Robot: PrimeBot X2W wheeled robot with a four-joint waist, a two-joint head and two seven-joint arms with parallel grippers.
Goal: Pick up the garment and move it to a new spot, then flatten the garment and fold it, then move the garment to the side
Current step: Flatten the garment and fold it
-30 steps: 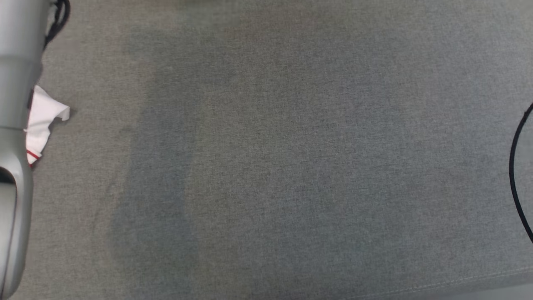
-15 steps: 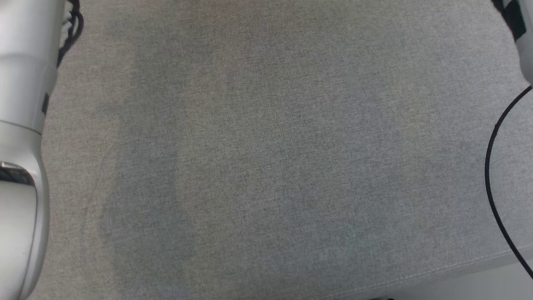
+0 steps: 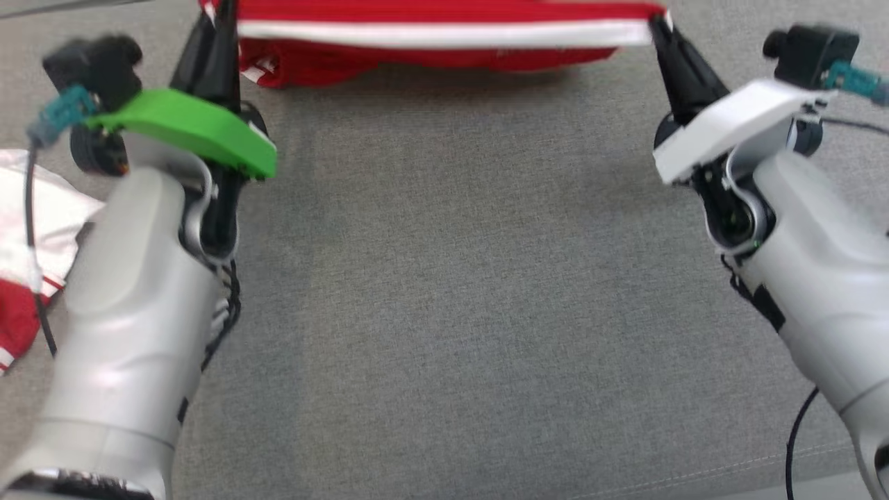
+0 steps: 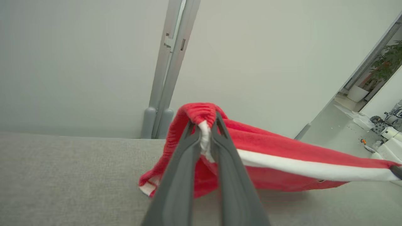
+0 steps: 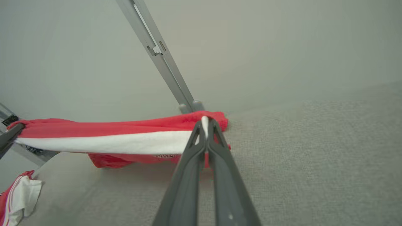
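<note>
Far left, head view: white and red cloth, crumpled on the grey fabric surface, partly behind the left forearm. Seen also low at the left in the right wrist view, well apart from the task's thing.

Next, left end effector, under a green cover: points away from the robot and pinches the left end of the garment. In the left wrist view, fingers pressed together on a bunched red fold with a bit of white band between them.

In the middle: red garment with one white stripe, stretched in a nearly straight line between both end effectors, at the far part of the surface. Top edge pulled tight; red lower part sags down onto the fabric below, left corner resting there.

Behind it, in the wrist views: pale wall and grey post.

To the right, right end effector, under a white cover: clamps the right end of the garment. In the right wrist view, fingers together on the white stripe and red edge.

Lower right: black cable beside the right forearm.
</note>
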